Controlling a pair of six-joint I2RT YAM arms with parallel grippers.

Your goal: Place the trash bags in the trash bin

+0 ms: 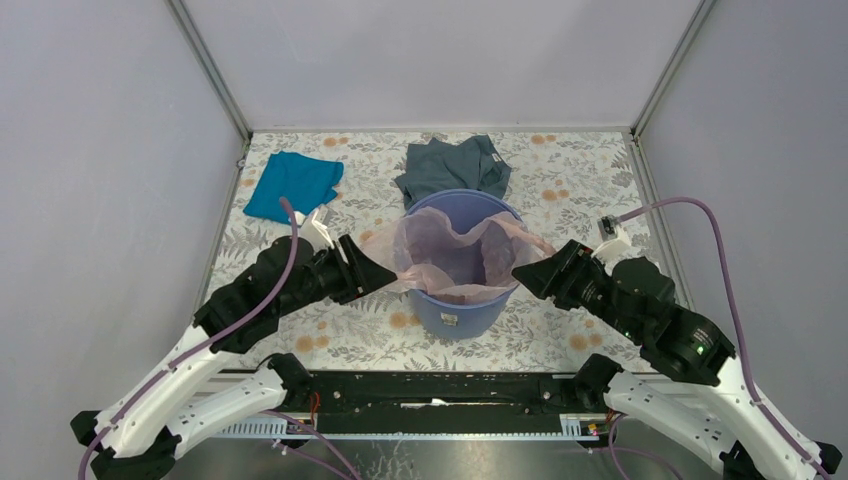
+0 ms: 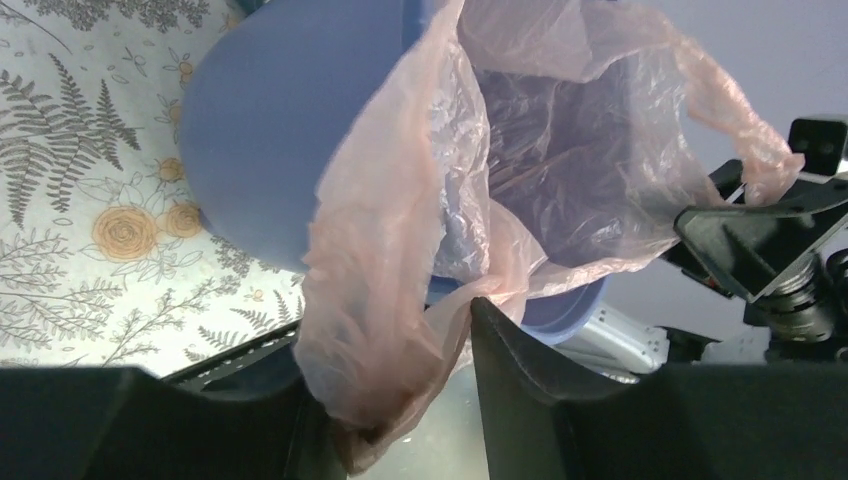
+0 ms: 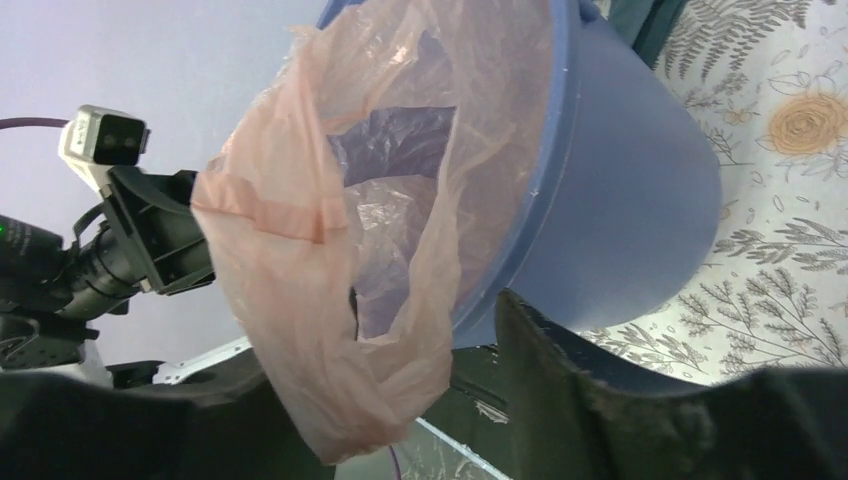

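Note:
The blue-violet trash bin (image 1: 462,312) stands at the middle of the table. The pale pink trash bag (image 1: 450,250) lines its inside, with the film spilling over the rim on both sides. My left gripper (image 1: 385,270) is at the bin's left rim and my right gripper (image 1: 522,272) at its right rim. In the left wrist view the jaws of the left gripper (image 2: 390,340) stand apart, and a loose fold of the bag (image 2: 380,250) hangs between them beside the bin (image 2: 270,130). The right gripper (image 3: 385,340) is likewise open, with the bag (image 3: 300,250) drooping between its fingers beside the bin (image 3: 620,180).
A teal cloth (image 1: 292,185) lies at the back left. A grey-blue garment (image 1: 455,165) is bunched right behind the bin. Grey walls close the table on three sides, and a black rail (image 1: 430,400) runs along the near edge between the arm bases.

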